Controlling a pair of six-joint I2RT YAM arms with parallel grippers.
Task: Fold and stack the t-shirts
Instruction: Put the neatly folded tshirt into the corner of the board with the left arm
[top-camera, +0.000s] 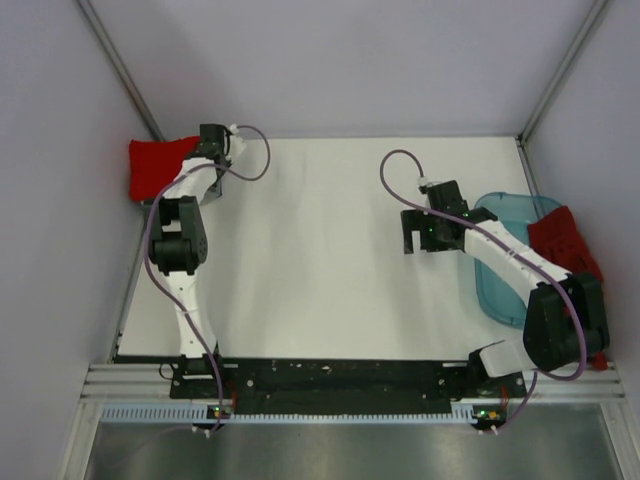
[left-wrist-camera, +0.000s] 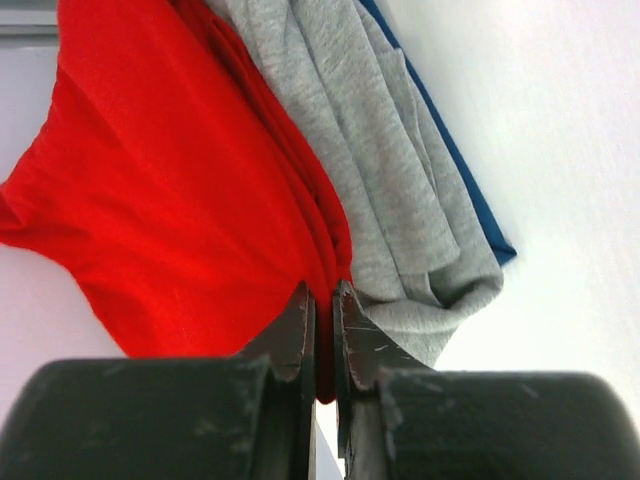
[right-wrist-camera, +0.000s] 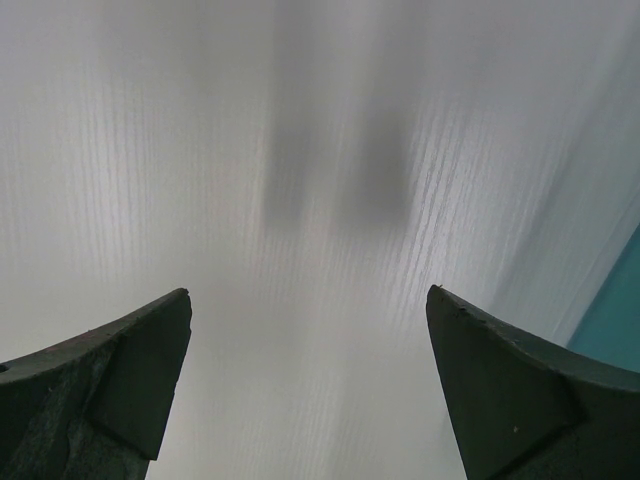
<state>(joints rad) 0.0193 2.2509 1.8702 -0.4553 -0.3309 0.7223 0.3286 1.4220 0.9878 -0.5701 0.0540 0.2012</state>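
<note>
White tabletop (top-camera: 320, 250) lies under the right gripper (right-wrist-camera: 308, 292), jaws wide apart, and at its far left corner the left gripper (left-wrist-camera: 322, 300) pinches a soft bright red t-shirt (left-wrist-camera: 170, 200), folds running away from it, beside a crumpled grey t-shirt (left-wrist-camera: 390, 190).

1. My left pincer (left-wrist-camera: 322, 300) pinches the first tee (left-wrist-camera: 170, 180), which spreads to its left.
2. Just right of it lies the second tee (left-wrist-camera: 390, 170), touching the first.
3. My right pincer (right-wrist-camera: 308, 293) hangs over the table (right-wrist-camera: 300, 150), with the tub (top-camera: 497, 275) just to its right.
4. On the tub's side away from that pincer sits the third tee (top-camera: 562, 235), touching it.
</note>
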